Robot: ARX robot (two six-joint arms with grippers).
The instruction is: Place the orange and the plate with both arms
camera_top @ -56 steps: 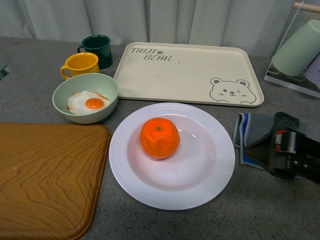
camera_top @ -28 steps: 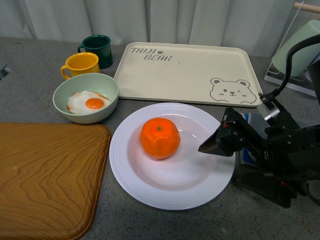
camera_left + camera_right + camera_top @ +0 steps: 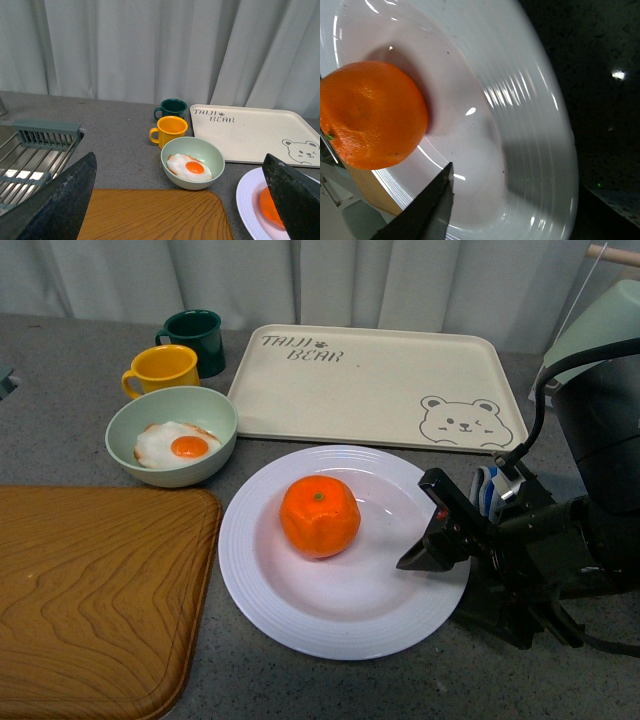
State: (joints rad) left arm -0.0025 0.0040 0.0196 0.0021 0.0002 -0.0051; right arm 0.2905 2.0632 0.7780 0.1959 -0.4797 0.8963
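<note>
The orange (image 3: 318, 516) rests in the middle of the white plate (image 3: 340, 615) on the grey counter. My right gripper (image 3: 428, 535) is open at the plate's right rim, one dark finger (image 3: 412, 558) reaching over the rim. In the right wrist view the orange (image 3: 372, 112) lies beyond that finger (image 3: 427, 207), and the ribbed rim of the plate (image 3: 540, 140) runs between the jaws of the right gripper (image 3: 515, 200). My left gripper (image 3: 177, 212) is open above the wooden board (image 3: 150, 215). Its right finger (image 3: 295, 197) hides most of the orange (image 3: 269, 207) on the plate (image 3: 247, 197).
A pale green bowl (image 3: 170, 435) with a fried egg, a yellow mug (image 3: 160, 370) and a dark green mug (image 3: 195, 338) stand at back left. The cream bear tray (image 3: 375, 385) lies behind the plate. A folded cloth (image 3: 483, 495) lies under the right arm. A dish rack (image 3: 30, 155) sits far left.
The right arm has swung in from the right edge to the plate's right rim and dropped slightly lower. Orange and plate have not moved.
</note>
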